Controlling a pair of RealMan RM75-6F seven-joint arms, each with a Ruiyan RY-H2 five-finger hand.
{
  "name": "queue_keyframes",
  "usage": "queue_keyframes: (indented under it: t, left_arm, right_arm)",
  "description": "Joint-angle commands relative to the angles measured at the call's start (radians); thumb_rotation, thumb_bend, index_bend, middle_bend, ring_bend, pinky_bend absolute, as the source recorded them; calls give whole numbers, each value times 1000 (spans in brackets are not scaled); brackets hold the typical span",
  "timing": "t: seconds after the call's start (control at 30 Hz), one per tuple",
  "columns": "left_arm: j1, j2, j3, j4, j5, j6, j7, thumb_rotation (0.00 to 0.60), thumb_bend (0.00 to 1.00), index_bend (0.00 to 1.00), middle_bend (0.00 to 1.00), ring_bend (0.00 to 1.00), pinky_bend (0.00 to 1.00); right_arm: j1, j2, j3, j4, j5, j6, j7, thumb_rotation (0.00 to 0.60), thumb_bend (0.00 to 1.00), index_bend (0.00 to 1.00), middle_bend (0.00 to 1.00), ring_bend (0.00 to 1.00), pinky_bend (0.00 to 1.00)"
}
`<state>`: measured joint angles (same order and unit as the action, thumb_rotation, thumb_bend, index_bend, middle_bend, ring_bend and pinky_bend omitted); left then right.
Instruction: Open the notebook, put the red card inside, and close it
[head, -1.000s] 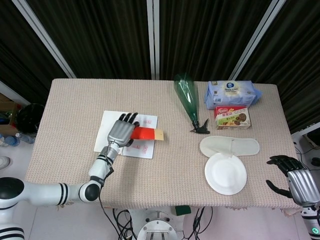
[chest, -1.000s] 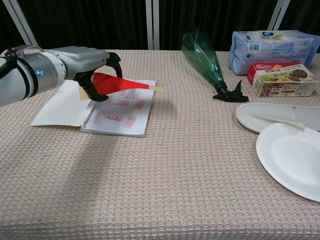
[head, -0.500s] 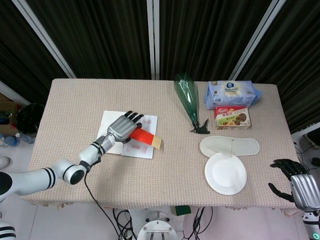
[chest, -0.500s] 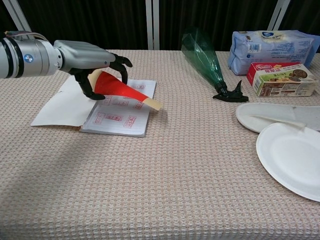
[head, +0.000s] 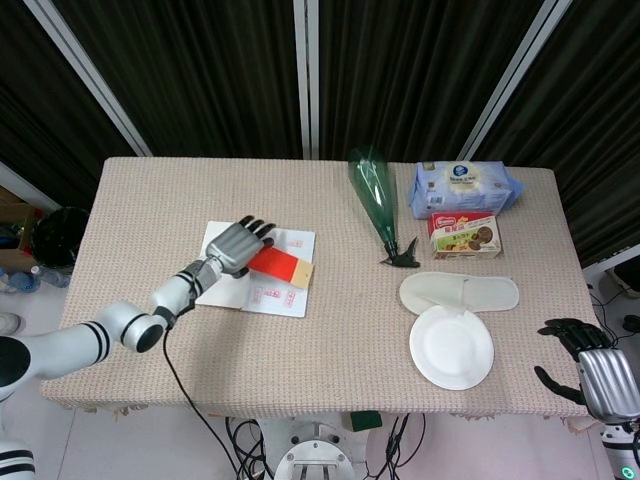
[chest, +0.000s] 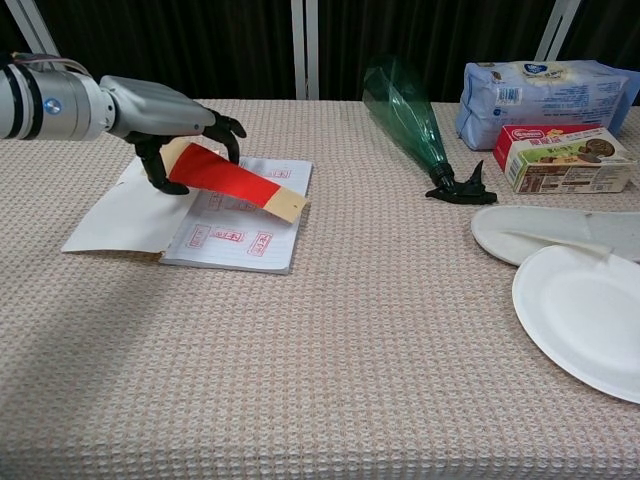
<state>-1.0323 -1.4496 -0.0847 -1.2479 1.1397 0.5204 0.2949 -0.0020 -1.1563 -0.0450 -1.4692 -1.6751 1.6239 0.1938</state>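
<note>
The notebook (head: 268, 291) (chest: 240, 232) lies open on the left half of the table, its white cover spread to the left and a page with red stamps facing up. My left hand (head: 234, 247) (chest: 165, 108) holds the red card (head: 278, 265) (chest: 232, 179) by its left end, tilted over the stamped page, its tan end low at the page's right edge. My right hand (head: 596, 368) hangs off the table's front right corner with fingers curled and nothing in them.
A green bottle (head: 374, 194) (chest: 405, 111) lies behind the centre. At the right are a blue packet (head: 463, 187), a snack box (head: 465, 236), a white slipper (head: 460, 292) and a paper plate (head: 451, 346) (chest: 580, 315).
My left hand has drawn back to the left and lowered the red card from level to tilted over the open page. The right hand has stayed where it was.
</note>
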Motion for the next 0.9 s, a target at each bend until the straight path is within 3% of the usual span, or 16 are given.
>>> queue_keyframes:
  t: [0.03, 0.17, 0.33, 0.47, 0.53, 0.63, 0.73, 0.9]
  left_arm:
    - [-15, 14, 25, 6, -70, -24, 48, 600, 380, 141, 0, 0, 68]
    - [-7, 42, 27, -38, -146, 6, 61, 600, 379, 141, 0, 0, 68]
    - [27, 92, -28, -156, -231, 67, -28, 600, 383, 151, 0, 0, 67]
    - [29, 85, -51, -201, -258, 106, -51, 595, 521, 238, 0, 0, 65]
    - [17, 55, -55, -200, -295, 132, -30, 483, 617, 253, 0, 0, 65]
    - [-13, 9, -54, -183, -369, 152, 15, 285, 672, 258, 0, 0, 63]
    - [-44, -35, -47, -159, -449, 173, 67, 232, 678, 259, 0, 0, 62]
    - [-79, -99, -25, -125, -542, 223, 156, 192, 675, 257, 0, 0, 59]
  right_arm:
    - [-1, 1, 1, 2, 2, 1, 5, 600, 171, 360, 270, 210, 267]
    - [0, 2, 3, 6, -2, 1, 9, 600, 171, 360, 270, 210, 267]
    - [4, 1, 4, 11, -6, -4, 16, 600, 171, 360, 270, 210, 267]
    - [8, -4, 7, 17, -7, -9, 24, 600, 171, 360, 270, 210, 267]
    - [11, -10, 8, 22, -7, -13, 29, 600, 171, 360, 269, 210, 267]
    - [14, -14, 8, 30, -7, -18, 34, 600, 172, 360, 269, 210, 267]
    - [13, -12, 10, 35, -3, -17, 41, 600, 172, 360, 270, 210, 267]
    - [14, -11, 12, 43, 2, -19, 53, 600, 172, 361, 270, 210, 267]
